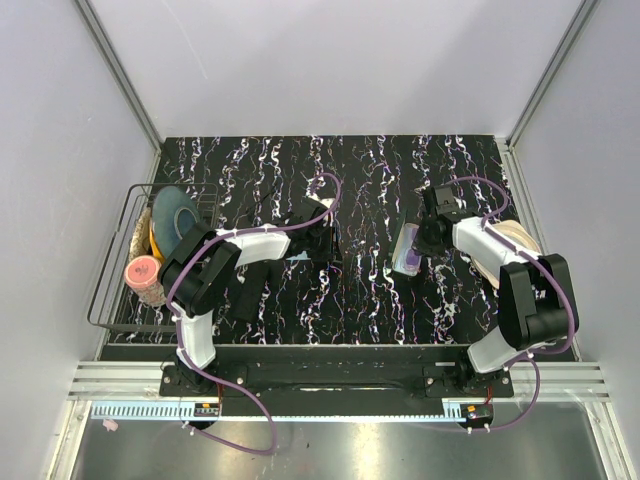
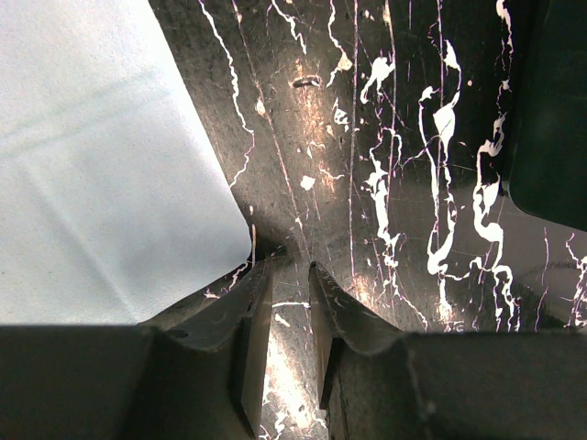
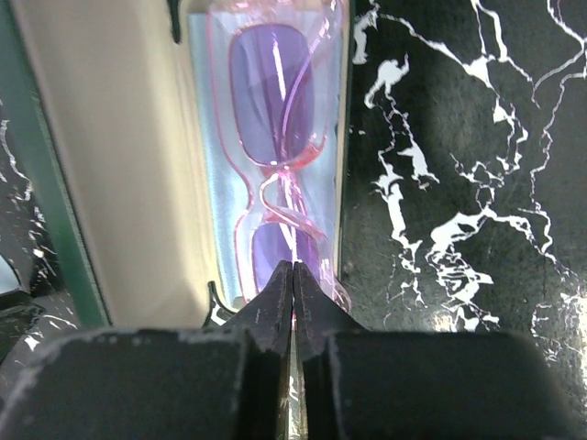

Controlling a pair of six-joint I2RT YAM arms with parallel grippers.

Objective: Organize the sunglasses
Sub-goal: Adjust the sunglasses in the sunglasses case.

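Sunglasses (image 3: 275,119), pink-framed with purple lenses, are lying in an open case (image 3: 138,165) on the table's (image 2: 367,137) right half. The right gripper (image 3: 293,275) is sitting at their near end, fingers pressing together. The left gripper (image 2: 289,275) is hovering low, narrowly parted and holding nothing, its tips beside a pale blue cloth (image 2: 92,165).

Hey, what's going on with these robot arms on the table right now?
Two arms are sorting out sunglasses. The right gripper is shut, its tips at the near end of the pink sunglasses, which lie in an open case; whether it pinches the frame is unclear. The left gripper, jaws slightly apart with nothing between them, is just off the corner of a light blue cloth on the table.
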